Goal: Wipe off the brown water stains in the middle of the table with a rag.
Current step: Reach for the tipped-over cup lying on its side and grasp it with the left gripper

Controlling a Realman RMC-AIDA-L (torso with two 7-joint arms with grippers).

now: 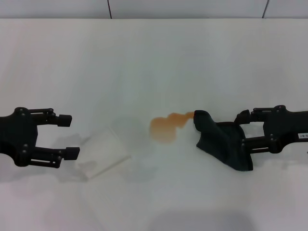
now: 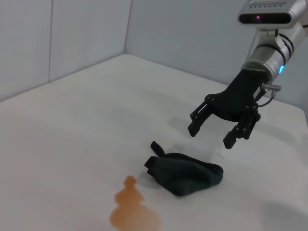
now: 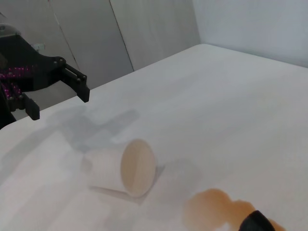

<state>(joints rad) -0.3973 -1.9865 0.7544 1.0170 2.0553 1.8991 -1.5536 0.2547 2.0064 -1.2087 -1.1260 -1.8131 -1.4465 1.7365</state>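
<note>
At the far left of the head view, the left gripper (image 1: 67, 136) hovers over the white table (image 1: 144, 57), its two fingers spread wide apart with nothing between them. The right wrist view shows the same gripper (image 3: 57, 94) open above the tabletop, throwing a soft shadow.

Just right of it a white paper cup (image 1: 103, 155) lies on its side; its pale orange-tinted round mouth (image 3: 138, 167) faces the right wrist camera.

Near the middle of the table sit the brown water stains (image 1: 168, 126): a thin orange-brown blotch with two lobes and a narrow tail running toward the right. Its tail end touches the near corner of the rag (image 1: 221, 140), a dark, lumpy cloth lying on the table just right of the stain.

The right gripper (image 2: 215, 133) is above the rag's far-right end; the left wrist view shows its fingers apart and clear of the cloth (image 2: 185, 172), not clamped on it. A small white label on the right arm (image 1: 303, 136) carries print too small to read.
</note>
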